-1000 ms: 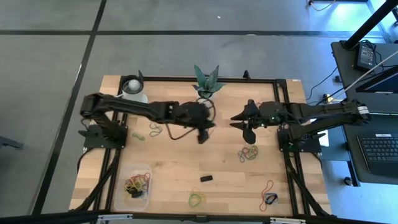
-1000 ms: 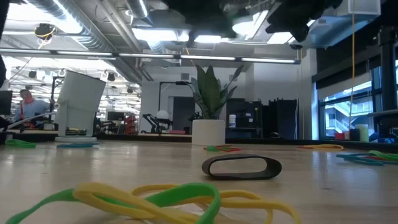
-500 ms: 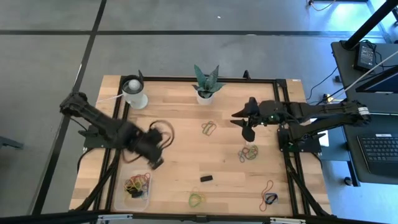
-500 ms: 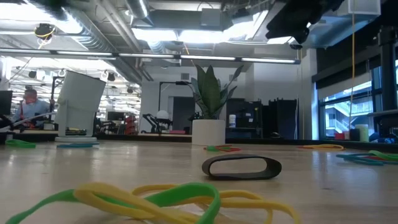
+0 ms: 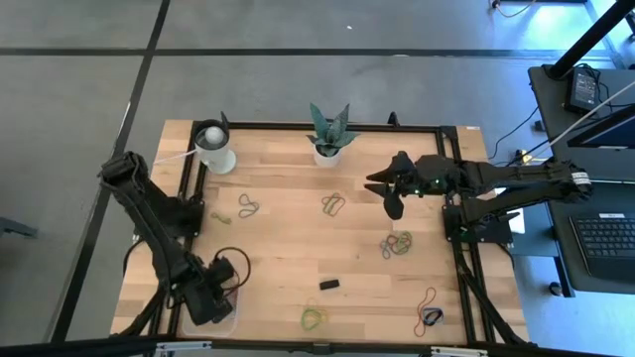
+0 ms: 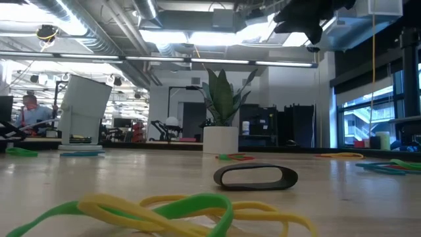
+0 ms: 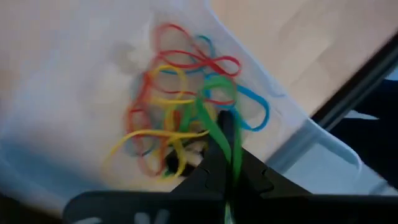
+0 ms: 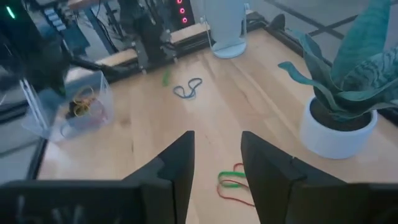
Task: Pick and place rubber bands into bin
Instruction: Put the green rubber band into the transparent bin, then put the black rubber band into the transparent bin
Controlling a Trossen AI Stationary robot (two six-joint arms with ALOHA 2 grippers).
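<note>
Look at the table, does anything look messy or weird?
A little messy: rubber bands lie in small scattered heaps all over the table instead of in the bin. A small black block lies among them. The left gripper, shut on a green rubber band, is over the bin.

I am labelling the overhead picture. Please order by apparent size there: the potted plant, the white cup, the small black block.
1. Potted plant, largest with its leaves.
2. White cup, close behind the plant, so this order is unsure.
3. Small black block, clearly smallest.
</note>
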